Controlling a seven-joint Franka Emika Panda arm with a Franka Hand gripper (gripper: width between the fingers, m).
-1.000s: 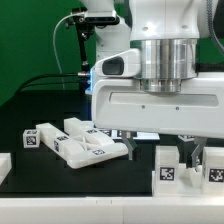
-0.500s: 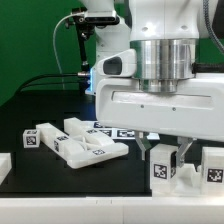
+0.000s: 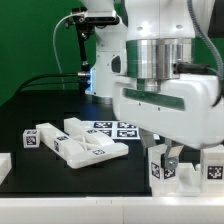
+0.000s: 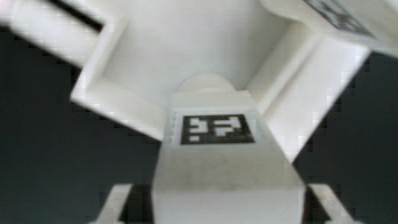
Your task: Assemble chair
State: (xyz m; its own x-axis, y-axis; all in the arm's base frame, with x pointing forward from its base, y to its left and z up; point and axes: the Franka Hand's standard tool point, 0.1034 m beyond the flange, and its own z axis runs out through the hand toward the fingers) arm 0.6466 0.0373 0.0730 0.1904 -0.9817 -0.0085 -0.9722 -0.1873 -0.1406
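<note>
White plastic chair parts lie spread over the black tabletop point(image 3: 110, 180), and the tool point(image 3: 166, 162) is down over one of them, an upright tagged part point(image 3: 159, 170) near the front edge at the exterior view's right. This part stands on end with its long axis vertical and its tag facing the exterior camera. In the wrist view the same part point(image 4: 217, 128) runs out from between the two fingers point(image 4: 121, 206). They stand on either side of it, and press on it. Behind it there sits a white panel with raised side walls point(image 4: 125, 75). A second tagged block point(image 3: 213, 168) stands just beside the tool, leaving little room there. Further toward the exterior view's left lie a flat grooved panel point(image 3: 88, 147) and a small block point(image 3: 31, 140). The marker board point(image 3: 113, 128) lies behind the grooved panel.
</note>
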